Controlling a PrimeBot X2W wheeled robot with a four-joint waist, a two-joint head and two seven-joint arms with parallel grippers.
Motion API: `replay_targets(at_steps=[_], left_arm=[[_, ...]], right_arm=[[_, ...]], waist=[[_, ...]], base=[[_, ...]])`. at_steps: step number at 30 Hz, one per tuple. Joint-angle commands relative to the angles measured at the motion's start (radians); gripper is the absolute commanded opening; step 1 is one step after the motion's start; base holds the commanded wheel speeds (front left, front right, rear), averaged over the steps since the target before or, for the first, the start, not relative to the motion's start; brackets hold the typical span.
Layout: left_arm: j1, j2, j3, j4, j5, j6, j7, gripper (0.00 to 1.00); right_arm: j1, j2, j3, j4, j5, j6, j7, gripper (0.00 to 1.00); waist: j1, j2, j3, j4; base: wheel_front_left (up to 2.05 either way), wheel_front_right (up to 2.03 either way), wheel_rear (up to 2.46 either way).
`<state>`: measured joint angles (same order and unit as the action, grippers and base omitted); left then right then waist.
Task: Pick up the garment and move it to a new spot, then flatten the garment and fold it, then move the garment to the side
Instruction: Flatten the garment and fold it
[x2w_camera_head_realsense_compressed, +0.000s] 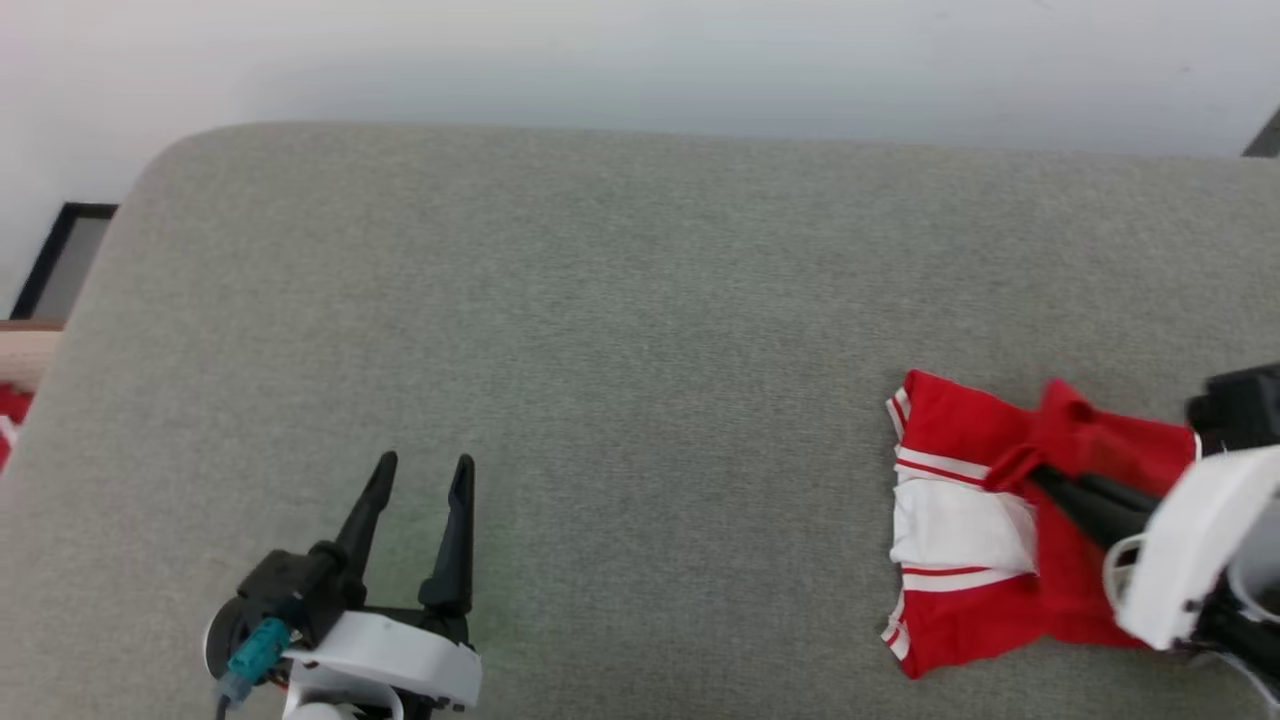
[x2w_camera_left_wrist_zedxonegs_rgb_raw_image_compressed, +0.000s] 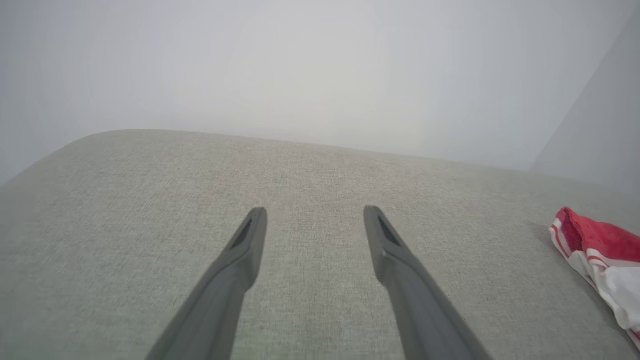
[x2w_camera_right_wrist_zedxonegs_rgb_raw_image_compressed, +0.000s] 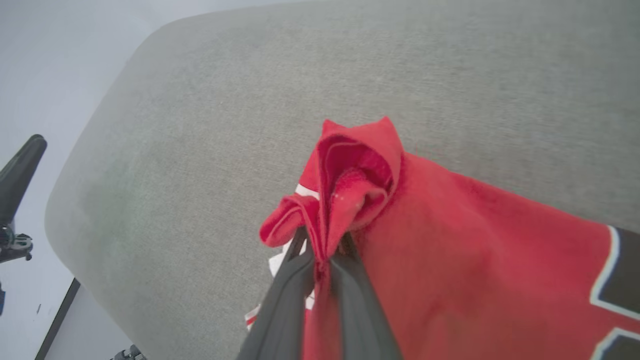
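The garment (x2w_camera_head_realsense_compressed: 960, 520) is a red jersey with a white sleeve and striped trim, lying bunched at the right side of a grey fabric surface (x2w_camera_head_realsense_compressed: 620, 330). My right gripper (x2w_camera_head_realsense_compressed: 1035, 472) is shut on a pinched fold of its red cloth. In the right wrist view the fingers (x2w_camera_right_wrist_zedxonegs_rgb_raw_image_compressed: 295, 280) clamp that fold, and the garment (x2w_camera_right_wrist_zedxonegs_rgb_raw_image_compressed: 450, 260) spreads to the right with part of a black numeral showing. My left gripper (x2w_camera_head_realsense_compressed: 422, 462) stands open at the lower left, nothing between its fingers. The left wrist view shows that gripper (x2w_camera_left_wrist_zedxonegs_rgb_raw_image_compressed: 315, 212) open over bare fabric, the garment (x2w_camera_left_wrist_zedxonegs_rgb_raw_image_compressed: 600, 250) at the far right.
The grey surface has a rounded far-left corner (x2w_camera_head_realsense_compressed: 180, 150) and ends at a pale wall behind. A dark-framed panel (x2w_camera_head_realsense_compressed: 65, 260) stands beyond the left edge. A bit of red cloth (x2w_camera_head_realsense_compressed: 10, 415) shows at the left border.
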<state>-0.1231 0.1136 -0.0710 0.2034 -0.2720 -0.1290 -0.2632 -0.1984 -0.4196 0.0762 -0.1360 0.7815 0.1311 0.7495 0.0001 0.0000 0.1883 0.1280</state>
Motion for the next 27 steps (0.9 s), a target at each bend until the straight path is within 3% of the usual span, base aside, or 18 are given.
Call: replay_targets(at_steps=[1,7,20,21,22,23,24,27], left_arm=[[0.008,-0.003,-0.002,-0.003,-0.004,-0.002,-0.001,1.0],[-0.007,-0.008,-0.011,0.008,-0.006,-0.002,-0.001,1.0],[-0.031,-0.025,-0.029,0.026,-0.026,-0.002,-0.001,1.0],[-0.029,-0.026,-0.028,0.028,-0.029,-0.002,-0.001,1.0],[-0.026,-0.025,-0.025,0.03,-0.032,-0.002,-0.001,1.0],[-0.021,-0.022,-0.022,0.031,-0.035,-0.002,-0.001,1.0],[-0.015,-0.02,-0.019,0.032,-0.035,-0.002,-0.001,1.0],[0.0,-0.012,-0.011,0.032,-0.039,-0.002,-0.001,1.0]], right_arm=[[-0.025,0.008,0.029,0.002,-0.016,-0.001,0.007,0.0],[-0.075,0.033,0.131,0.07,-0.041,-0.001,-0.009,0.0],[-0.143,0.074,0.198,0.322,-0.039,-0.001,-0.103,0.02],[-0.149,0.073,0.206,0.333,-0.041,-0.001,-0.118,0.2],[-0.155,0.074,0.216,0.341,-0.042,-0.001,-0.132,0.48],[-0.16,0.075,0.224,0.346,-0.037,-0.001,-0.144,0.92],[-0.163,0.075,0.231,0.352,-0.031,-0.001,-0.154,1.0],[-0.173,0.071,0.258,0.357,-0.008,-0.001,-0.168,1.0]], waist=[[-0.0001,0.0,-0.005,0.019],[-0.0001,0.0,-0.001,0.045],[-0.0001,0.0,0.003,0.079],[-0.0001,0.0,-0.001,0.08],[-0.0001,0.0,-0.004,0.08],[-0.0001,0.0,-0.009,0.077],[-0.0001,0.0,-0.013,0.073],[-0.0001,0.0,-0.027,0.053]], base=[[0.0,0.0,0.0],[0.0,0.0,0.0],[0.0,0.0,0.0],[0.0,0.0,0.0],[0.0,0.0,0.0],[0.0,0.0,0.0],[0.0,0.0,0.0],[0.0,0.0,0.0]])
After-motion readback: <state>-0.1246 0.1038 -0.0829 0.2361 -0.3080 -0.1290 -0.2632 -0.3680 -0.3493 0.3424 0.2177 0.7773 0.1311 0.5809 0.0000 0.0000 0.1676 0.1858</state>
